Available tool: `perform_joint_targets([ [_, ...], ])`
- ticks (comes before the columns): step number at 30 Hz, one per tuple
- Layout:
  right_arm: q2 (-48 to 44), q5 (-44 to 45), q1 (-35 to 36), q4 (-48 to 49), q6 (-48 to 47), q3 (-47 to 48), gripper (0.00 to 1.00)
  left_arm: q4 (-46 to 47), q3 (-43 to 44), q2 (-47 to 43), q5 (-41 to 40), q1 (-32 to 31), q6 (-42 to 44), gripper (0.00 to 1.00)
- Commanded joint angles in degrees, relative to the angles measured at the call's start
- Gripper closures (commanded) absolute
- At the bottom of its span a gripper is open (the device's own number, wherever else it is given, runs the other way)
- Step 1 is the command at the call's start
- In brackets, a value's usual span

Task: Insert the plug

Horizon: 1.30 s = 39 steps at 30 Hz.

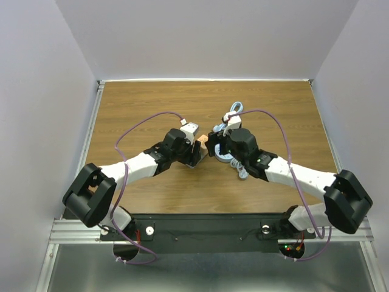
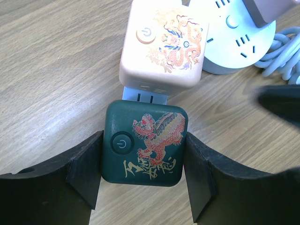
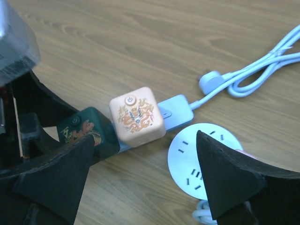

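Note:
My left gripper (image 2: 144,157) is shut on a dark green cube (image 2: 145,140) with a red lion print, its fingers (image 2: 86,168) pressed against both sides. A pink cube (image 2: 161,44) with a dragon print sits right against it, both on a light-blue power strip (image 2: 146,97). In the right wrist view the pink cube (image 3: 137,116) and green cube (image 3: 84,131) lie in a row along the light-blue power strip. My right gripper (image 3: 144,138) stands open just short of the pink cube, touching nothing. From above, both grippers (image 1: 196,149) (image 1: 214,146) meet at mid-table.
A round white power strip (image 3: 187,159) lies beside the right gripper's finger; it also shows as the white disc (image 2: 239,37). A pale blue cable (image 3: 253,70) loops away behind it. The wooden table (image 1: 140,103) is walled by white panels.

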Motion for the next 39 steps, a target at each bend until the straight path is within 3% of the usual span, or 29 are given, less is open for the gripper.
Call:
perform_joint_targets([
  [1,-3.66,5.70,0.40,-2.62,-2.18,-0.11,0.04,-4.14,1.75,-1.66,-0.58,-0.18,-2.19,1.00],
  [2,-4.01,8.06,0.31,-3.49,-3.05,-0.02,0.02,-4.23,2.10,-1.66,0.29,-0.18,-2.45,0.86],
  [4,-4.98,10.53,-0.21,-4.55,-3.67,0.24,0.00,-4.14,2.28,-2.19,0.91,-0.18,-2.63,0.70],
  [7,-6.03,10.55,-2.48,-4.82,-3.59,0.33,0.00,-3.62,2.28,-4.03,1.70,-0.26,-2.81,0.28],
  [8,-6.30,10.20,-3.37,-4.82,-3.42,0.25,0.00,-3.61,2.45,-4.65,1.70,-0.26,-2.81,0.20],
  [9,-6.39,8.80,-5.47,-4.82,-2.63,0.16,0.00,-3.53,2.54,-5.96,1.70,-0.26,-2.63,0.06],
  [10,-6.56,7.65,-6.79,-4.82,-2.28,0.24,0.00,-3.53,2.63,-6.67,1.70,-0.26,-2.54,0.01],
  [18,-5.86,3.95,-18.13,-4.73,-0.34,1.83,0.00,-4.23,6.58,-11.86,-3.83,-0.26,-0.88,0.01],
  [23,-7.35,5.27,-24.99,-4.47,1.94,2.18,0.00,-5.98,12.03,-12.65,-16.03,0.61,-0.96,0.01],
  [24,-7.88,5.53,-26.83,-4.38,2.47,2.00,0.00,-6.60,14.21,-12.22,-21.53,1.66,-2.44,0.01],
  [27,-10.77,7.55,-29.12,-3.85,3.00,1.30,0.00,-9.58,18.61,-11.42,-28.16,5.87,-5.78,0.01],
  [34,-17.81,13.00,-32.73,-2.97,3.27,-1.07,0.00,-8.89,21.35,-13.44,-29.49,15.89,-8.96,0.01],
  [39,-20.45,14.93,-32.82,-2.80,2.56,-2.04,0.00,-7.32,20.83,-17.03,-34.31,18.28,-8.43,0.01],
])
